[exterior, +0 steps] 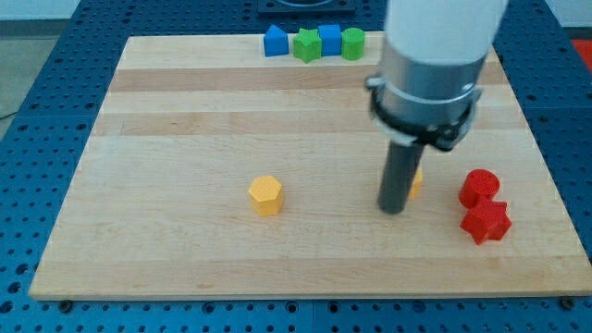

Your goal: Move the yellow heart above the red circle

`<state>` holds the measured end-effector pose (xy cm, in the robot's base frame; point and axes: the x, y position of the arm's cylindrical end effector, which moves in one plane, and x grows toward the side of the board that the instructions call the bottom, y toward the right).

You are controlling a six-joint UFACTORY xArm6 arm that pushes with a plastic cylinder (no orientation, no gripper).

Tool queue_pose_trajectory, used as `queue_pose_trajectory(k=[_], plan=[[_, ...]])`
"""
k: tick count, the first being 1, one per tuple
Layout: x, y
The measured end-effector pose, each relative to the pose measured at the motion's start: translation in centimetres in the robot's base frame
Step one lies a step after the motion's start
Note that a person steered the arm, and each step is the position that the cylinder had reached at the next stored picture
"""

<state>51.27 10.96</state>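
My tip [395, 210], the lower end of the straight dark rod, is resting on the pale wooden surface [185, 120] right of centre, with no gripper on this arm to be released or clenched. It is standing directly in front of the small yellow heart block [416, 181], which is showing only as a sliver of yellow peeking out on the rod's right side (too little is showing to make out its heart outline). Whether the tip is touching it, I cannot tell. The red round block [479, 187] is sitting to the view's right of that sliver, a little apart, and a red star-shaped block [486, 222] is lying just below it, touching. A yellow hexagonal block [265, 195] is sitting alone left of centre. Along the view's top edge, a blue house-shaped block [275, 42], a green star block [306, 44], a blue cube [329, 40] and a green round block [352, 43] are lining up in a close row.
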Motion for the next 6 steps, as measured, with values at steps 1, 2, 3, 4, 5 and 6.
queue_pose_trajectory(k=[1,2,3,4,5,6], plan=[[-2.4,2.0],[-2.3,1.5],[-2.3,0.6],[-2.3,-3.6],[-3.9,-4.6],[-6.3,0.1]])
